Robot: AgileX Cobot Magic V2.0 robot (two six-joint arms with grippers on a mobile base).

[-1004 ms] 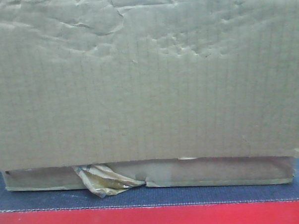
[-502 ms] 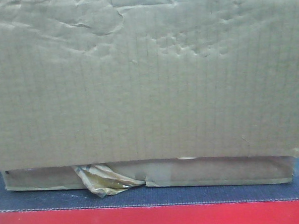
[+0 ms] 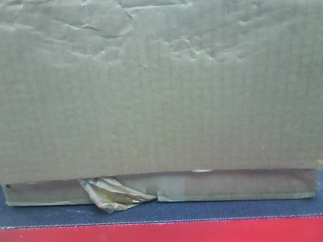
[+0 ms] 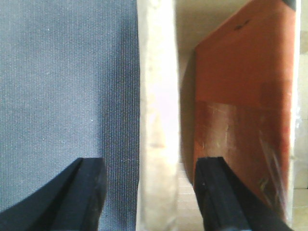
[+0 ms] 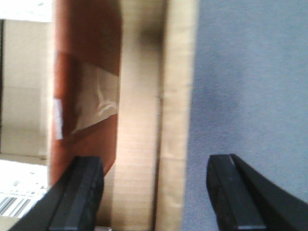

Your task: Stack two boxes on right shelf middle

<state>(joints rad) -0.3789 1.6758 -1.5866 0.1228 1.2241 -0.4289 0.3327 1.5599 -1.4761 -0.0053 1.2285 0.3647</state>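
Dented corrugated cardboard box [image 3: 160,83], crinkled tape [image 3: 114,195]

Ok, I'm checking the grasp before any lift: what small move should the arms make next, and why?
Probably close both grippers. The left gripper and right gripper each stand open astride a side wall of a brown corrugated cardboard box, fingers not touching it, so nothing is held yet.

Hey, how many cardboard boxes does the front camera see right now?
2. One dented box fills most of the front view. The second box shows only as a strip beneath it, with crumpled tape toward its left end. Others may be hidden behind them.
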